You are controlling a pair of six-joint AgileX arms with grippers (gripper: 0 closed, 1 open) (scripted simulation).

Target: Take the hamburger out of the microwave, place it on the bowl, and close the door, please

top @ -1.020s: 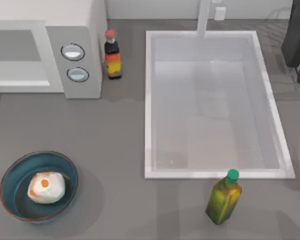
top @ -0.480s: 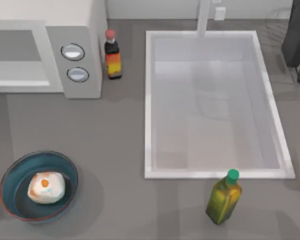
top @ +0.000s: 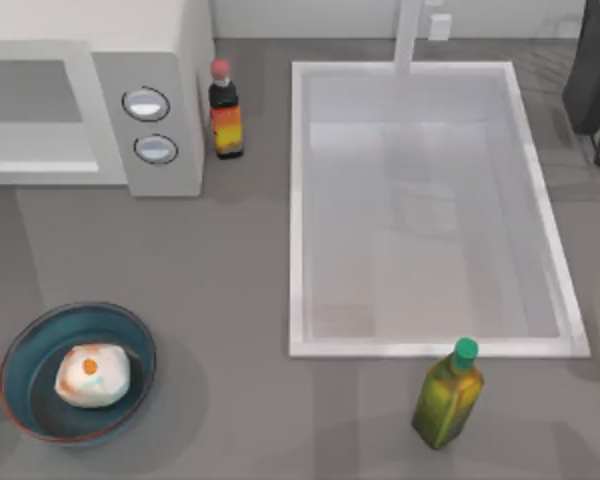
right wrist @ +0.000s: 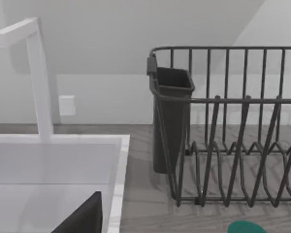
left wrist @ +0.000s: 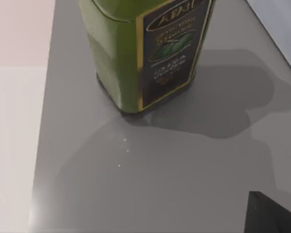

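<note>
The grey countertop [top: 230, 300] carries a microwave [top: 150, 60] at the top view's far left, its door [top: 35, 110] apparently still open. The hamburger [top: 92, 375] sits inside the bowl [top: 25, 340] near the front left; I judge it light, soft and squashable, best pinched gently at its sides. Only an edge of each gripper is in sight, so I cannot tell either one's opening. The left wrist camera hangs just above the olive oil bottle [left wrist: 150, 48], whose label reads roughly "Extra Virgin"; the rest is illegible.
</note>
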